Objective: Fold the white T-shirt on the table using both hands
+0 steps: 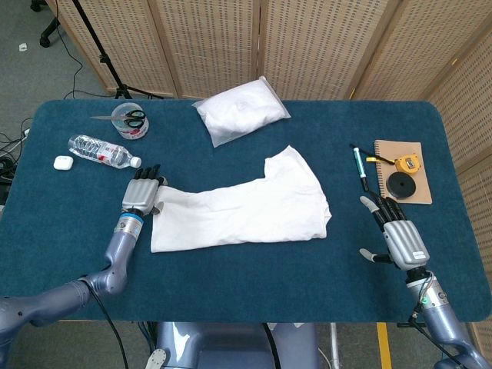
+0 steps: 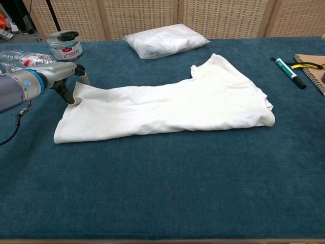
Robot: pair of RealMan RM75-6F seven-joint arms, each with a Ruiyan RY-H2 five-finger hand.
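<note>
Left hand [image 1: 143, 194] touched the soft, limp shirt [image 1: 246, 207] at its nearest corner, grip unclear; right hand [image 1: 400, 237] lay open, well apart.

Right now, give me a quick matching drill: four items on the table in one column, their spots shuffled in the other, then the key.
Items:
1. white T-shirt
2. left hand
3. right hand
4. tape measure

Places:
A. on the notebook
B. at the shirt's left end, touching the cloth
C. apart from the shirt, over bare table near the marker
D. middle of the table, in front of the plastic bag

Pairs: 1-D, 2-B, 3-C, 4-A
</note>
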